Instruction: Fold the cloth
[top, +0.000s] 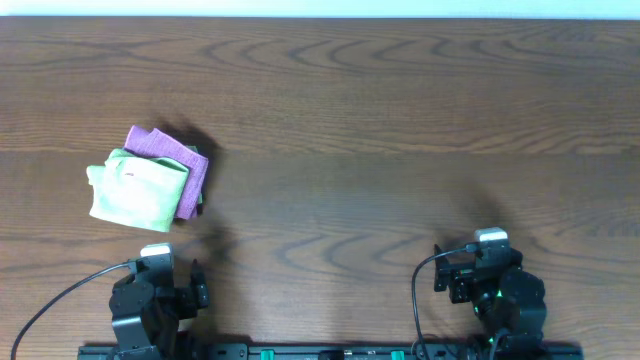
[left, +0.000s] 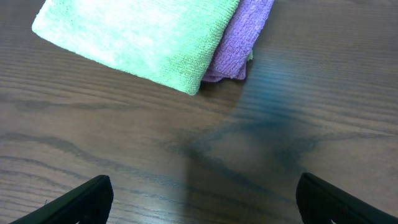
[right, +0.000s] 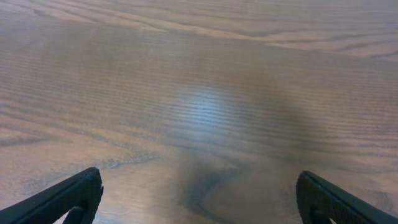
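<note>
Both spread: left end effector (left: 200, 198), right end effector (right: 199, 194); green cloth (top: 138, 190) atop purple cloth (top: 168, 148).

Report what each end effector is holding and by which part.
Nothing is held. The left end effector and the right end effector are open and empty; the green cloth lies atop the purple cloth, touched by neither.

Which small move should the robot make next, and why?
Probably advance the left gripper toward the green cloth: it lies nearest that arm, resting on the purple cloth, and the gripper is open and empty. The cloth already looks folded, though.
</note>
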